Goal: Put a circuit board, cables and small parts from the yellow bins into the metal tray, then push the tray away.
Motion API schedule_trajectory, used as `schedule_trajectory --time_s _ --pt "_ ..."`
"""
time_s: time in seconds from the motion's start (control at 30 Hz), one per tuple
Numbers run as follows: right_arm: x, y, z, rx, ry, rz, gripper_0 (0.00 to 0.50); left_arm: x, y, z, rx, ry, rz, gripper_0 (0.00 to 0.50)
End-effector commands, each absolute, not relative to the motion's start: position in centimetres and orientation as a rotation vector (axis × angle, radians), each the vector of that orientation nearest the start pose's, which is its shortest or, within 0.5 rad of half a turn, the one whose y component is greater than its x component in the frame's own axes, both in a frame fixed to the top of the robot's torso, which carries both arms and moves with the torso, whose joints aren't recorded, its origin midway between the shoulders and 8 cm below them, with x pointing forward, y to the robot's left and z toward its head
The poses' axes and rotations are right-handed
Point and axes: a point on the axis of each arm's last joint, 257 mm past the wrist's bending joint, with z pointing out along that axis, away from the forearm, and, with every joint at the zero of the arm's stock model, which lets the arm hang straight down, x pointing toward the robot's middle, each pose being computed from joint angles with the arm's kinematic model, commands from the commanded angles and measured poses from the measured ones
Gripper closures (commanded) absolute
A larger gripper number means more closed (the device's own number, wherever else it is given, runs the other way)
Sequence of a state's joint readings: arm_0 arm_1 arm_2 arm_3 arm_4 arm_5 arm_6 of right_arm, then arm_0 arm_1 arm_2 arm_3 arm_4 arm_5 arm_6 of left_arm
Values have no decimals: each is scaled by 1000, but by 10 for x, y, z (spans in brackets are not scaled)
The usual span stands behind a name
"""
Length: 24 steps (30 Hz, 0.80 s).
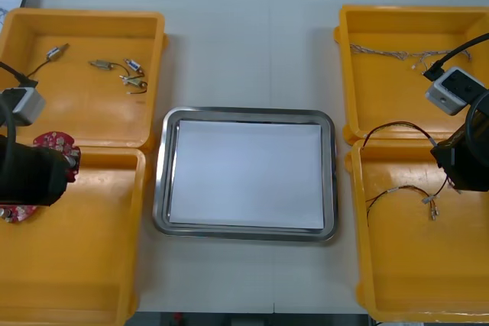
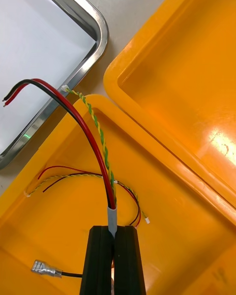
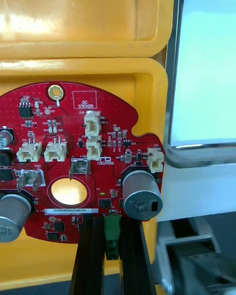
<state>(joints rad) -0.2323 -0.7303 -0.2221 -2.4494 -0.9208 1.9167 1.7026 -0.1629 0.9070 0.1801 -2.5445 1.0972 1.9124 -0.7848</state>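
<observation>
My left gripper (image 3: pixel 112 226) is shut on a green connector at the edge of a round red circuit board (image 3: pixel 73 152). In the front view the left gripper (image 1: pixel 70 164) holds the board (image 1: pixel 52 142) over the wall between the two left yellow bins. My right gripper (image 2: pixel 113 232) is shut on a cable (image 2: pixel 93 142) of red, black and twisted yellow-green wires, above the near right bin (image 2: pixel 59 246). The front view has the right gripper (image 1: pixel 443 159) over that bin, with the cable (image 1: pixel 397 126) arching toward the metal tray (image 1: pixel 160 173).
The tray (image 3: pixel 173 78) is white inside and lies between the bins. The far left bin (image 1: pixel 84 104) holds small metal parts (image 1: pixel 126 74). A twisted cable (image 1: pixel 390 53) lies in the far right bin. More cables (image 1: pixel 405 195) lie in the near right bin.
</observation>
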Motion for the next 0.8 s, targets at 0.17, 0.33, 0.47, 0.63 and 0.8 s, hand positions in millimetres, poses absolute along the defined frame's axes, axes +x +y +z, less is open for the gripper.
schedule_trajectory --time_s 0.17,0.33,0.47,0.63,0.8 --pt "373 -275 -114 -872 2359 -151 500 330 227 -128 15 2643 -83 500" --pt "373 -275 -114 -872 2359 -151 500 339 207 -133 -54 2656 -53 500" --pt "373 -275 -114 -872 2359 -151 500 349 191 -139 -69 2659 -36 500" --pt "373 -275 -114 -872 2359 -151 500 355 178 -142 -49 2667 -54 500" --pt "373 -275 -114 -872 2359 -151 500 359 161 -147 -30 2675 -104 500"
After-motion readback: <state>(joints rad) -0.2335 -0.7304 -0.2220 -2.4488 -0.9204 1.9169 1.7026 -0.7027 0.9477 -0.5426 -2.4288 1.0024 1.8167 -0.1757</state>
